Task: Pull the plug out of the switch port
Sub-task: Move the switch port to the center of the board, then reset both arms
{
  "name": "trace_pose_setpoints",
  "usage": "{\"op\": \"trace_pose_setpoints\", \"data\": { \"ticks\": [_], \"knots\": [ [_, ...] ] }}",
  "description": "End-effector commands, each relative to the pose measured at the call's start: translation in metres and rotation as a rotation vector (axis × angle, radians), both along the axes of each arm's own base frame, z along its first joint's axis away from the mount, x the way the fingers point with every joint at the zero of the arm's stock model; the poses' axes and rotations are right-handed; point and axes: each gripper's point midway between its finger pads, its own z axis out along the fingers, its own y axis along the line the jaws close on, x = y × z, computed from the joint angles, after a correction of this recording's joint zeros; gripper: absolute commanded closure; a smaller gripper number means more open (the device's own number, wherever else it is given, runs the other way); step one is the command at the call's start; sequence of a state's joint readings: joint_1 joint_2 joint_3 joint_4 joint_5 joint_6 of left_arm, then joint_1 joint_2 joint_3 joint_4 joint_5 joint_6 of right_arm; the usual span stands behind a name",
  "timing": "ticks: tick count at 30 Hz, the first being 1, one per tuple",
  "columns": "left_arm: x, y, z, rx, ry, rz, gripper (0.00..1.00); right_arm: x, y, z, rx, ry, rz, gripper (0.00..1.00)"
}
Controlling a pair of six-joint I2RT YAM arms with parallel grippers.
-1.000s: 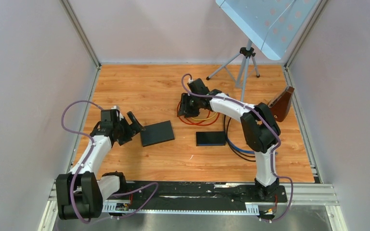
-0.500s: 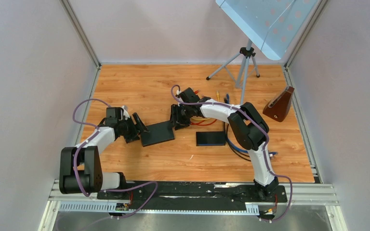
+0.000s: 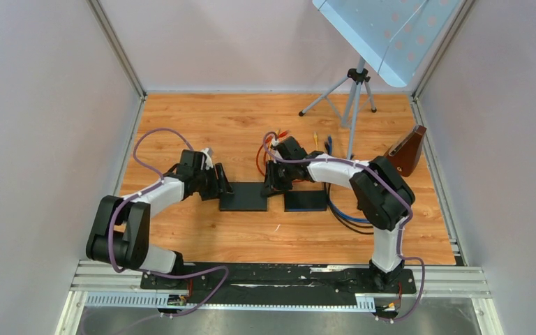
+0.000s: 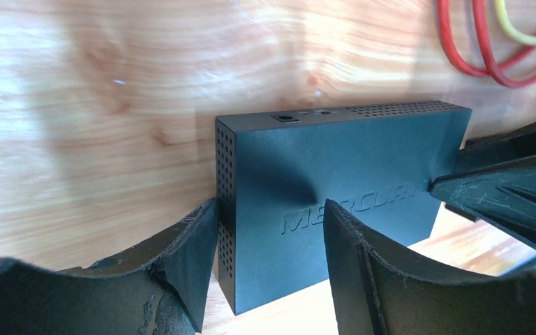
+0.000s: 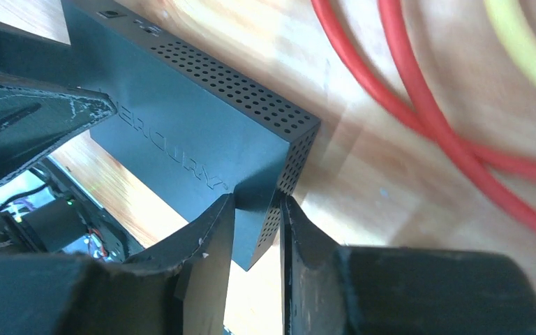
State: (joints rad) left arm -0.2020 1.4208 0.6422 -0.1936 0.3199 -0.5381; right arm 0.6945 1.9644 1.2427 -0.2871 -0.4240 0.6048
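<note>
The switch [image 3: 244, 197] has just been clamped at opposite ends by the left gripper [image 3: 222, 187] and right gripper [image 3: 273, 187], apparently straightening it on the table.

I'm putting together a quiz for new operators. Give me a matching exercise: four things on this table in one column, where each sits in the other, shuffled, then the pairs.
Things
1. black perforated switch box
2. red cable loops
3. brown wedge-shaped block
4. grey metal tripod

Places
A. by the right wall
B. at the back, under the tilted pale panel
C. mid-table, left of a smooth flat black box
D. on the wood just behind the switch box

Pairs: 1-C, 2-D, 3-A, 4-B
</note>
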Motion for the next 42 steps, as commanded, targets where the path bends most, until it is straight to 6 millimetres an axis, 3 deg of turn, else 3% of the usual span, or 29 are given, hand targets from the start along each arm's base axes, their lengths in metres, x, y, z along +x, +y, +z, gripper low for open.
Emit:
{"op": "trace_pose_setpoints", "data": {
  "ticks": [1,8,15,18,21,25,26,29,32,36,38,42],
  "knots": [
    [-0.022,-0.032,0.002,-0.094,0.039,-0.052,0.36,-0.012,-0.008,0.015,-0.009,-0.067,-0.033,0.72],
    [-0.033,-0.038,0.000,-0.107,0.048,-0.037,0.36,-0.018,-0.027,0.019,-0.067,-0.082,-0.064,0.64],
    [-0.027,-0.033,0.019,-0.073,0.018,-0.022,0.31,-0.007,-0.039,0.064,-0.085,-0.229,-0.051,0.55],
    [-0.023,-0.025,0.028,-0.040,-0.017,0.007,0.27,-0.002,-0.054,0.077,-0.133,-0.299,-0.081,0.44],
    [-0.021,-0.014,0.042,0.005,-0.060,0.043,0.20,0.006,-0.084,0.090,-0.227,-0.387,-0.173,0.41],
    [-0.019,0.000,0.059,0.058,-0.124,0.084,0.11,0.010,-0.130,0.111,-0.306,-0.520,-0.340,0.28],
    [-0.018,0.003,0.066,0.061,-0.150,0.094,0.05,0.008,-0.145,0.112,-0.330,-0.541,-0.390,0.25],
    [-0.015,0.012,0.076,0.093,-0.196,0.132,0.01,0.001,-0.180,0.126,-0.337,-0.602,-0.555,0.23],
    [-0.012,0.019,0.087,0.118,-0.239,0.153,0.00,-0.009,-0.216,0.122,-0.351,-0.629,-0.727,0.21],
    [-0.007,0.033,0.098,0.170,-0.269,0.213,0.00,-0.021,-0.262,0.109,-0.385,-0.669,-0.937,0.08],
    [-0.004,0.040,0.100,0.195,-0.279,0.252,0.00,-0.025,-0.275,0.107,-0.384,-0.682,-0.987,0.02],
    [0.000,0.052,0.103,0.240,-0.287,0.309,0.00,-0.029,-0.284,0.105,-0.338,-0.666,-1.036,0.00]
  ]
}}
